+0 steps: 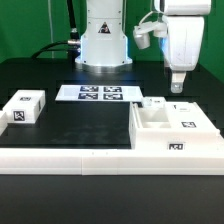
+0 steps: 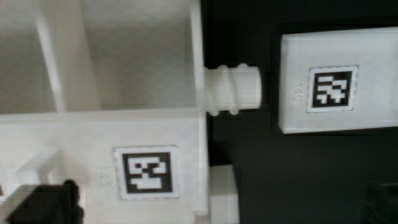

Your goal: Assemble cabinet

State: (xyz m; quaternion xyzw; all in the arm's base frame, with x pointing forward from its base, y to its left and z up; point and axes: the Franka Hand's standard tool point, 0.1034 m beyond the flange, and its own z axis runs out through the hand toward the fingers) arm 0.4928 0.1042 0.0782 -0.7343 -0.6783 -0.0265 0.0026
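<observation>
The cabinet rests open side up on the black table, at the exterior view's right. It appears seated against the white front rail, which probably keeps it from sliding when parts are pressed in.

The gripper hangs above the cabinet's far edge, pointing straight down and clear of everything. It grasps nothing. In the wrist view one dark finger sits at the frame's corner with only cabinet wall beside it, so the jaws are judged spread (the opposite finger is lost against the dark table). The vertical pose suits a descent onto a part from above.

Only the exterior view gives the layout. The marker board lies behind, and a small tagged block stands well apart at the exterior view's left.

Only the wrist view gives close detail. A tagged white part lies just beside the cabinet, with a ribbed stub on the cabinet wall pointing at it.
</observation>
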